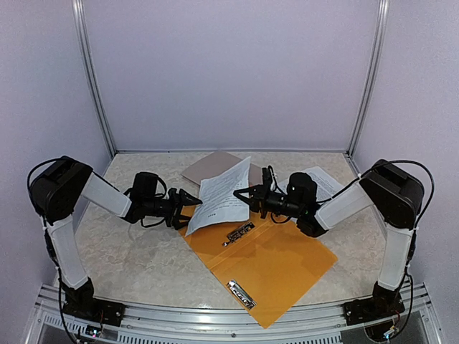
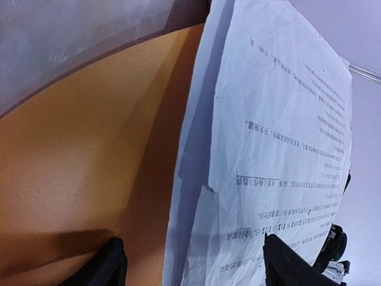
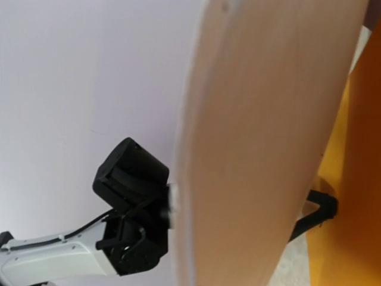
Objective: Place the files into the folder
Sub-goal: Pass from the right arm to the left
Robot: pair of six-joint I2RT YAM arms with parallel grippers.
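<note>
Both arms reach inward, left gripper (image 1: 191, 203) pointing toward 3 o'clock, right gripper (image 1: 246, 193) toward 9. Right jaws pinch the tilted sheet (image 1: 224, 192); left jaws straddle its edge, wide. Folder (image 1: 280, 261) lies open at the sheet's 5 o'clock

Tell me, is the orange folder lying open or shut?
Open. The orange folder lies spread flat on the table, inner face up, with two metal clips showing on it.
</note>
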